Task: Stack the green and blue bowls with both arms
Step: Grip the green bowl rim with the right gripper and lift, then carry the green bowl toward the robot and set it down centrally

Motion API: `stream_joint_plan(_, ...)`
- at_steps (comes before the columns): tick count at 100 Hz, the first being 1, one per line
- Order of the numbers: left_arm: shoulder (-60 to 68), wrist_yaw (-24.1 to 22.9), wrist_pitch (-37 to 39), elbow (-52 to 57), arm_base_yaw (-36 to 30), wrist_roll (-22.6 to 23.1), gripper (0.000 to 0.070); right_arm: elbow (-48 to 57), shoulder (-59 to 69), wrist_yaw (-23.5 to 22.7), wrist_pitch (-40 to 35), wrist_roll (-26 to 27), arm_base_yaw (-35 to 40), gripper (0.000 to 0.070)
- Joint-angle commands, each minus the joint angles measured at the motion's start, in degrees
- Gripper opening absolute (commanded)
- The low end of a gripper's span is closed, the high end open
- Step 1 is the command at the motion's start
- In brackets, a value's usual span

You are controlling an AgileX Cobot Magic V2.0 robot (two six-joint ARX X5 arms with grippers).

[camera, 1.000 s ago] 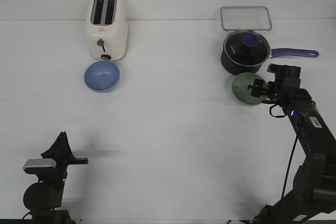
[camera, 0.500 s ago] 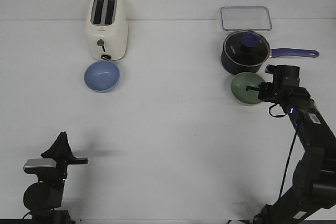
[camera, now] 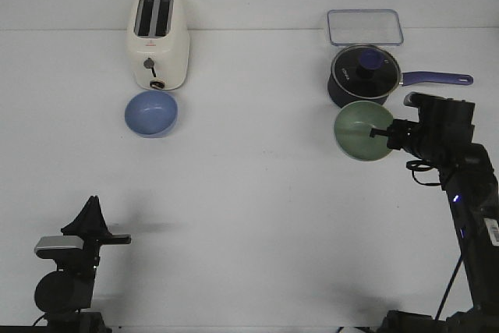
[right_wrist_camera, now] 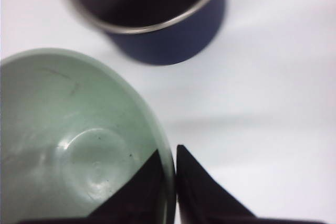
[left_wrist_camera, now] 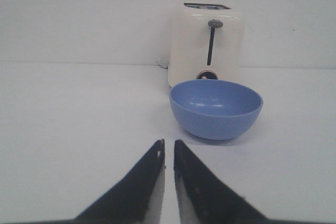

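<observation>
White table [camera: 249,208] against a pale wall, front view, right gripper [camera: 383,135] pinching the green bowl [camera: 360,132] rim beside a navy saucepan [camera: 363,76], blue bowl [camera: 151,112] before a toaster [camera: 158,40], left wrist view, left gripper [left_wrist_camera: 168,156] nearly closed and empty, short of the blue bowl [left_wrist_camera: 216,108], right wrist view, fingers [right_wrist_camera: 191,182] clamping the green bowl's [right_wrist_camera: 68,140] edge.

Green bowl [camera: 363,130] now up off the counter [camera: 249,208] and tipped, inside facing the front camera; was sitting flat a second ago. Overlaps the saucepan's [camera: 363,76] lower edge in front view. Right pincer [camera: 386,135] clamped on the bowl's rim, one finger inside, one outside. Right arm [camera: 460,185] more upright, wrist pulled further right.
</observation>
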Motion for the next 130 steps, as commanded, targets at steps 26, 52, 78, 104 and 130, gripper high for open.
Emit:
stream_joint_plan(26, 0.0, 0.2, 0.6, -1.1, 0.0, 0.3, 0.0014, -3.7, -8.6, -2.9, -3.3, 1.5, 13.8, 0.0)
stream_joint_plan(52, 0.0, 0.2, 1.0, -1.1, 0.0, 0.3, 0.0013, -9.2, -9.2, 1.1, -1.9, 4.2, 27.6, 0.0)
stream_joint_plan(78, 0.0, 0.3, 1.0, -1.1, 0.0, -1.5, 0.0014, -18.4, -9.0, 4.7, 5.2, 7.5, 36.7, 0.0)
stream_joint_plan(104, 0.0, 0.3, 1.0, -1.1, 0.0, -7.0, 0.0013, -23.9, -6.8, 4.7, 8.4, 7.8, 39.3, 0.0)
stream_joint_plan(130, 0.0, 0.3, 1.0, -1.1, 0.0, -14.2, 0.0012, -24.0, -2.8, 4.9, 9.3, 7.1, 40.3, 0.0)
